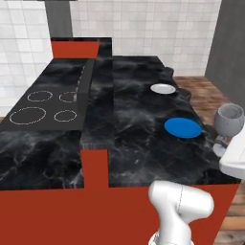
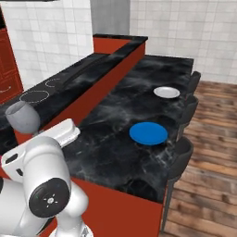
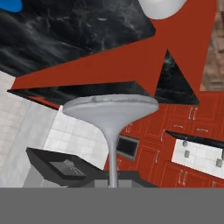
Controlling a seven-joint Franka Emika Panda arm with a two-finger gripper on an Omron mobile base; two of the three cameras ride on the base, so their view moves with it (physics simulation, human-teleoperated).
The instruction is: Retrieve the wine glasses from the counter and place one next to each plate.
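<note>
Claw [image 3: 113, 186] grips wine glass [image 1: 229, 119] well away from blue plate [image 1: 183, 128], chairs [image 2: 180, 159] alongside.

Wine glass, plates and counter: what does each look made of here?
Wine glass: greyish, opaque, probably glass, though rendered dull. Blue plate: flat matte colour, ceramic or plastic. White plate: raised rim, likely ceramic. Counter: black with white veins, polished marble look.
</note>
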